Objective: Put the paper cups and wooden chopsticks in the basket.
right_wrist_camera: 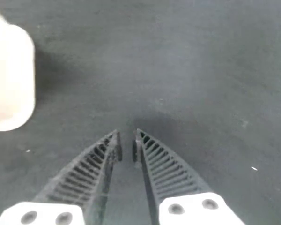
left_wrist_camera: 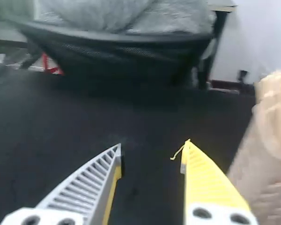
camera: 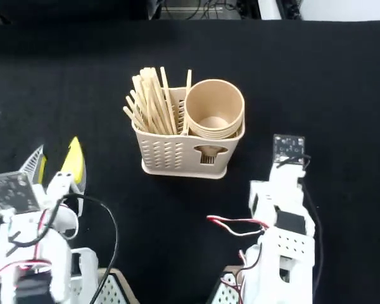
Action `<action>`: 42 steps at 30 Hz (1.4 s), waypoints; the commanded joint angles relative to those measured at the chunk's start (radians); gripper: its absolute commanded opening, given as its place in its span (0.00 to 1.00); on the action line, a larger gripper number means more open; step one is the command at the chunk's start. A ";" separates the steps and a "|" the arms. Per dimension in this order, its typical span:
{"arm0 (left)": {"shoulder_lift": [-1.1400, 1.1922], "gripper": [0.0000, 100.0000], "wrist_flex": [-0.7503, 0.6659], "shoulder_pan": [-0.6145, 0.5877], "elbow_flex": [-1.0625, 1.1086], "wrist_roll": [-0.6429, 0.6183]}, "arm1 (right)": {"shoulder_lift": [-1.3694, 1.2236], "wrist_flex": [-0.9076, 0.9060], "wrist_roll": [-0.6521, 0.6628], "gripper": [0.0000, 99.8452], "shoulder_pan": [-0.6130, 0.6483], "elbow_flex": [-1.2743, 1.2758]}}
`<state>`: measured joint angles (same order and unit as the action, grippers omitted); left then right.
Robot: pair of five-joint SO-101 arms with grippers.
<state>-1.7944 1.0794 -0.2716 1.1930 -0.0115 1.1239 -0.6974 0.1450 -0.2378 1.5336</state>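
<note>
Beige basket (camera: 171,155) with one cup stack (camera: 214,109) and one chopstick bundle (camera: 152,101)

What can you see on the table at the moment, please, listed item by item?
basket: one, beige, middle of the table
chopsticks: a bundle, pale wood, upright in the basket compartment nearer the left arm
paper cups: a nested stack, number unclear, tan, in the other compartment
tablecloth: one, black, covering the table
left arm, right arm: white, at the table's near edge
left pincer: yellow and grey fingers, open, empty, beside the basket
right pincer: black fingers close together, empty, over bare cloth
</note>
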 commanded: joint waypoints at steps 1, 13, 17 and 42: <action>0.012 0.21 -0.084 -0.051 0.222 0.008 | 0.002 -0.029 0.008 0.06 0.023 -0.012; -0.028 0.21 -0.101 -0.054 0.495 0.014 | 0.573 -0.345 0.008 0.06 0.083 0.105; -0.025 0.21 -0.100 -0.050 0.506 0.014 | 0.774 -0.479 0.018 0.06 0.120 0.134; -0.025 0.04 0.155 -0.059 0.506 0.411 | 0.748 -0.508 0.080 0.07 0.204 0.151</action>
<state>-1.8174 1.2175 -0.3222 1.6794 0.3890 1.7975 -1.2129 0.2186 -0.0430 1.6870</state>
